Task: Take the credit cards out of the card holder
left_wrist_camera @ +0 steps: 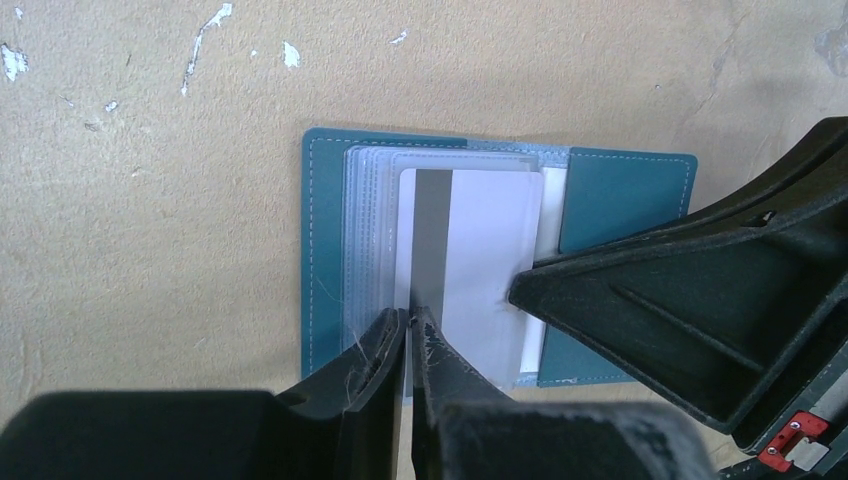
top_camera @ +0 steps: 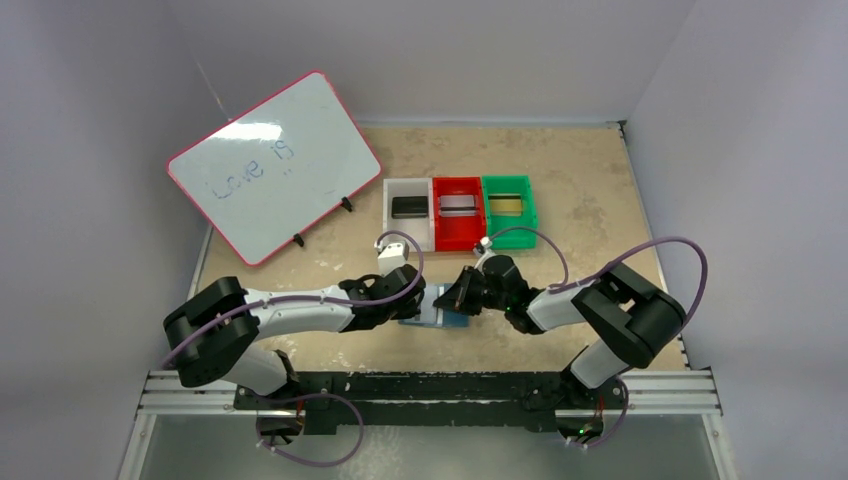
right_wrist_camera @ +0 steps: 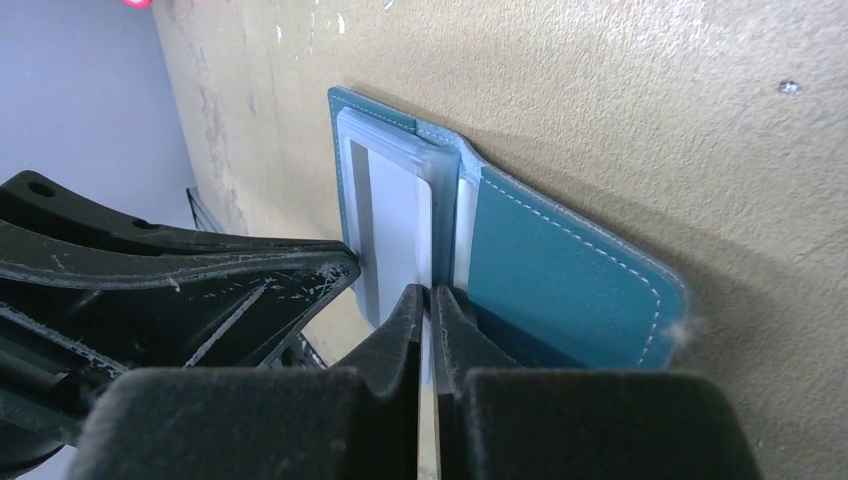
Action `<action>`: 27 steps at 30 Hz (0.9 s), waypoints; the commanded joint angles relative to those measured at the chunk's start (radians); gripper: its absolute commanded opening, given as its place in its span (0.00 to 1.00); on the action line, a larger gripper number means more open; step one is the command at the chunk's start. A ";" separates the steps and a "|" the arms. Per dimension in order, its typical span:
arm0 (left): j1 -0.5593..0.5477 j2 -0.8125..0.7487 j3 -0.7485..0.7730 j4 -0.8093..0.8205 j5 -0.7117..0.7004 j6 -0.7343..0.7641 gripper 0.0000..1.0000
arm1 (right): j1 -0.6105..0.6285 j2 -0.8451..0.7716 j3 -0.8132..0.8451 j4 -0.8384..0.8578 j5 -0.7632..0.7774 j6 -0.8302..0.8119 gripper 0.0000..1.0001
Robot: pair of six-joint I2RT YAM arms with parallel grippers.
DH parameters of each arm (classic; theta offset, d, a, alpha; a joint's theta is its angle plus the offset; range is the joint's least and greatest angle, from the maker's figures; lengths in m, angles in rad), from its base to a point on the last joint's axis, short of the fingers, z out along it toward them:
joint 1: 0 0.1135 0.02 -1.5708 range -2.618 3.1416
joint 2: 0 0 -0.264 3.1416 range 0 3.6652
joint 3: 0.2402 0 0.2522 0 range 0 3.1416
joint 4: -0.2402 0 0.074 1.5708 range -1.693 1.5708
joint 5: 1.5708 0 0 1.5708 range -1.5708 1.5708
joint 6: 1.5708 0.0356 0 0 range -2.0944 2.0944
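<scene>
At table [top_camera: 580, 190] 10 o'clock: whiteboard [top_camera: 275, 165]. 12 o'clock: white, red and green bins [top_camera: 459, 232] in a row. Centre, toward 6: holder [left_wrist_camera: 325, 250] lies open and flat between both grippers. Left gripper [left_wrist_camera: 410, 325] rests closed at the striped side of a white, grey-striped card [left_wrist_camera: 490, 260] lying on the holder's sleeves. Right gripper [right_wrist_camera: 428, 300] is pressed together on a thin pale edge at the fold. Card or sleeve, cannot tell.

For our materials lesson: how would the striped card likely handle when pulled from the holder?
Probably stiff: the card lies flat with straight edges. Likely light, being so thin. Its smooth face may slip from a gripper pinching its edge.
</scene>
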 commanded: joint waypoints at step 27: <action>-0.002 0.103 0.039 -0.102 -0.021 -0.027 0.00 | -0.002 -0.033 -0.008 0.089 -0.106 0.010 0.14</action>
